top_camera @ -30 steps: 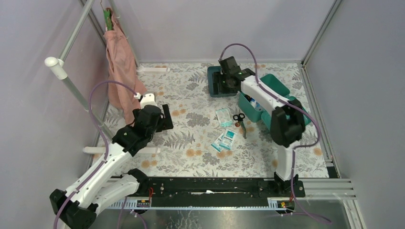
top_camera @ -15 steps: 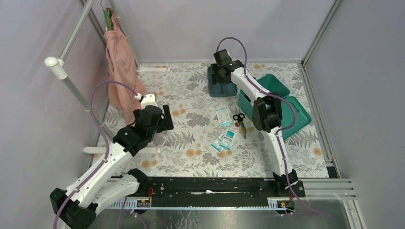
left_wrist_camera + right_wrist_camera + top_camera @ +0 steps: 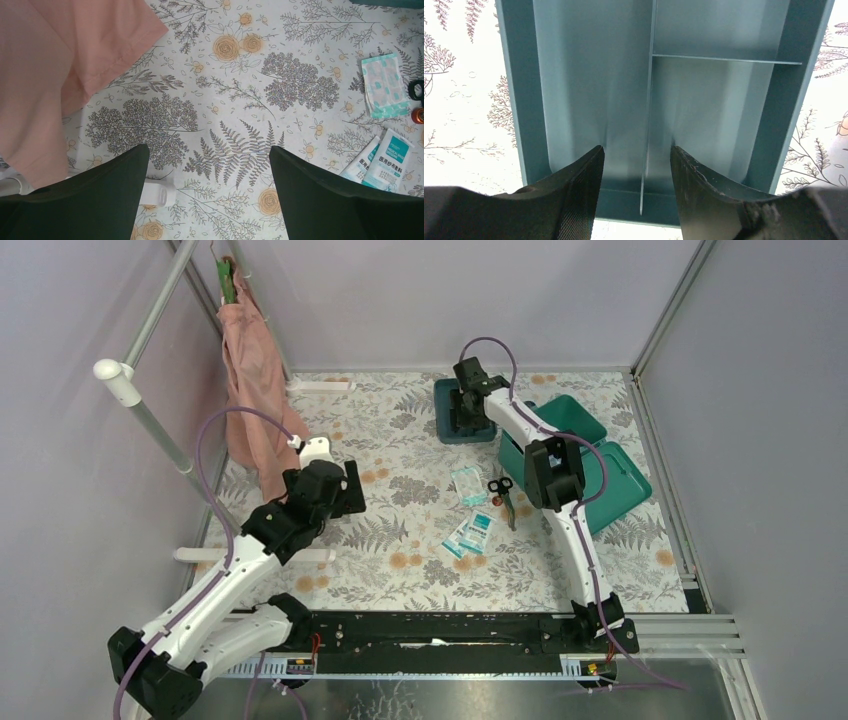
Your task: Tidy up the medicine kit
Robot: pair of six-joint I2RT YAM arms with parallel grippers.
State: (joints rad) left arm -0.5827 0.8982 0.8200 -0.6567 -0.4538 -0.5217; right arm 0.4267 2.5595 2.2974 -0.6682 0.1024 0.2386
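Note:
The medicine kit, a teal-green box with its lid open, stands at the right of the table, partly behind my right arm. Just left of it lies a darker blue-teal divided tray. My right gripper reaches down into this tray. In the right wrist view the right gripper is open, and its fingers stand either side of the tray's thin middle divider without touching it. My left gripper hovers over the left half of the table. The left gripper is wide open with only tablecloth between its fingers.
Scissors, a plaster packet and white-teal sachets lie mid-table; the sachets also show in the left wrist view. A pink cloth hangs at the back left. A white bar lies at the back.
My right arm folded in toward the tray and its gripper settled over the divider with the jaws narrower. The left gripper shifted slightly to the right.

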